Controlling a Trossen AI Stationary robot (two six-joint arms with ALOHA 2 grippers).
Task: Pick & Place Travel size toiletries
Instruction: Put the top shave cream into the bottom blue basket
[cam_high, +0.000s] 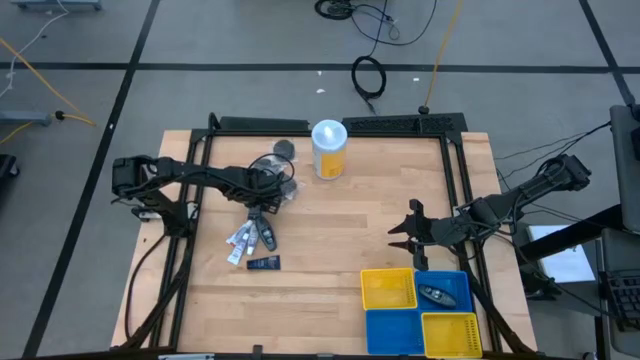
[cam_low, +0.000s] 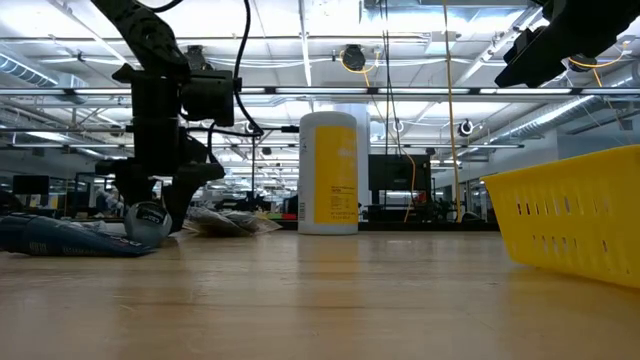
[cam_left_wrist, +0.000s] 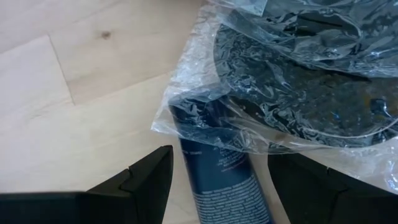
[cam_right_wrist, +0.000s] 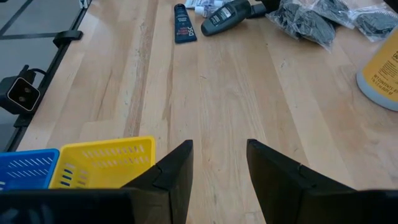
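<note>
Left gripper (cam_high: 262, 205): down at the left of the table over the pile of travel size toiletries (cam_high: 254, 240). Its fingers (cam_left_wrist: 146, 180) stand apart, straddling a dark blue tube (cam_left_wrist: 217, 174). They do not yet appear to be closed on it.

Toiletries pile: small white tubes, dark tubes and one flat dark blue tube (cam_high: 264, 264) lie loose on the bare wood, close together. Just behind them are clear plastic bags (cam_left_wrist: 292, 81) with dark contents.

Doing this step well: one plastic bag overlaps the far end of the blue tube, so a close could catch the film as well. I would close low on the bare part of the tube. Then lift straight up and check that the bag does not come along.

Canister (cam_high: 329, 149): a yellow-and-white one with a white lid, upright behind the pile at the middle back. It is well apart from both grippers.

Right gripper (cam_high: 412, 236): hangs above the table right of centre, near the bins. Its claw is partly open and empty.

Bins: four small bins stand together at the front right. The yellow bin (cam_high: 388, 289) looks empty. The blue bin (cam_high: 443, 292) beside it holds one small dark item (cam_high: 433, 294). The front blue bin (cam_high: 392, 332) and front yellow bin (cam_high: 450, 334) show nothing inside.
</note>
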